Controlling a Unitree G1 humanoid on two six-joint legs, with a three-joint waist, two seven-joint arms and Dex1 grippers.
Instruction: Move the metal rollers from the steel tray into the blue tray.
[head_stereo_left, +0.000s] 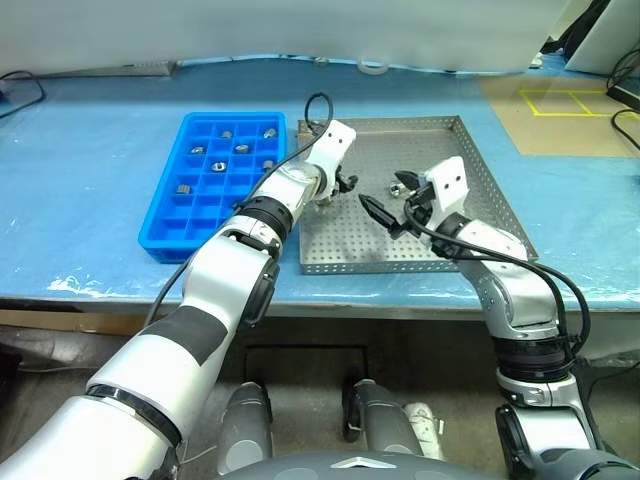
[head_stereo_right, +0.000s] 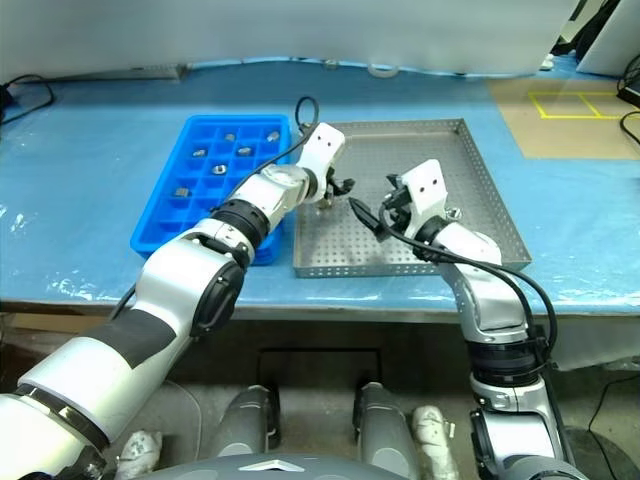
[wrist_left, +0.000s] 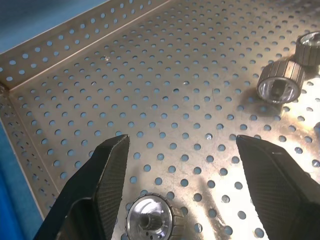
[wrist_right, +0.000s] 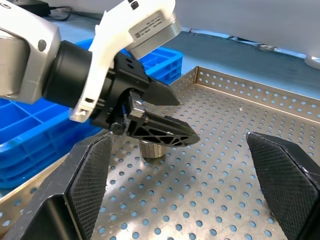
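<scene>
The steel tray (head_stereo_left: 480, 160) lies on the blue-covered table, and the blue tray (head_stereo_left: 165, 235) sits against its left wall. Several metal rollers (head_stereo_left: 243, 149) rest in the blue tray's compartments. My left gripper (head_stereo_left: 342, 186) hovers open over the steel tray's left part. One roller (wrist_left: 148, 221) stands on the perforated floor just below and between its fingers (wrist_left: 111, 170). Two more rollers (wrist_left: 280, 82) lie further across the tray. My right gripper (head_stereo_left: 388, 200) is wide open over the tray's middle, pointing left toward the left gripper (wrist_right: 150, 112), with nothing in it.
A tape roll (head_stereo_left: 375, 67) lies at the table's back edge. A cardboard sheet with yellow tape (head_stereo_left: 560, 105) is at the far right, and cables (head_stereo_left: 20, 85) at the far left. The table's front edge runs just below both trays.
</scene>
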